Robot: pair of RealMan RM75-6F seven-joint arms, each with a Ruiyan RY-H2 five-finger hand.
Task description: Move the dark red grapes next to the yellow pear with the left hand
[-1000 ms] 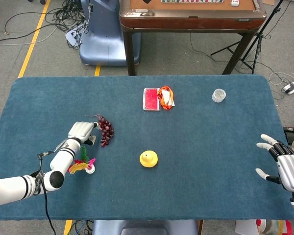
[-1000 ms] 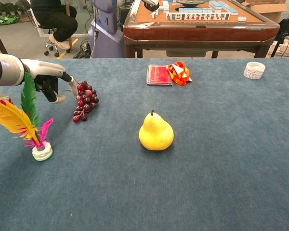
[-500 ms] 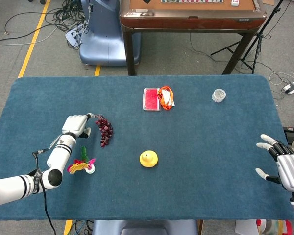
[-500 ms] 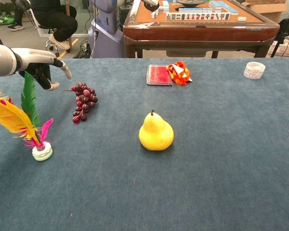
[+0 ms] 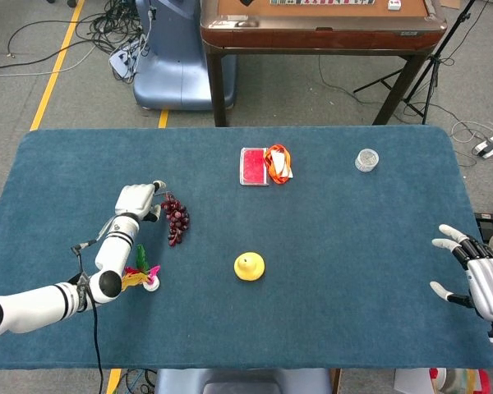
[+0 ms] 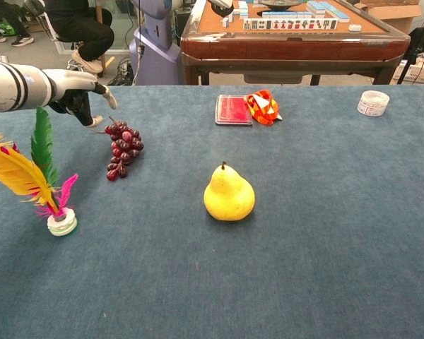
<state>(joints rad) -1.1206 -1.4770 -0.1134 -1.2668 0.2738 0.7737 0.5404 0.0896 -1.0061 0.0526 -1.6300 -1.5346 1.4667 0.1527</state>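
Note:
The dark red grapes (image 5: 177, 220) lie on the blue table left of centre, also seen in the chest view (image 6: 123, 149). The yellow pear (image 5: 249, 266) stands upright to their right and nearer the front edge (image 6: 229, 194), well apart from them. My left hand (image 5: 136, 202) hovers just left of the bunch's far end (image 6: 79, 97). Its fingers are apart, one reaches toward the stem, and it holds nothing. My right hand (image 5: 475, 277) is at the table's right edge with fingers spread and empty.
A feathered shuttlecock (image 5: 140, 277) stands under my left forearm, close to the grapes (image 6: 39, 176). A red box (image 5: 254, 166) with an orange wrapper (image 5: 278, 162) and a small round container (image 5: 366, 159) sit at the back. A brown table (image 5: 320, 25) stands beyond.
My left hand pulled back from the grapes' side toward the far left, then came slightly right again near the stem. The grapes, the pear and the right hand have stayed put.

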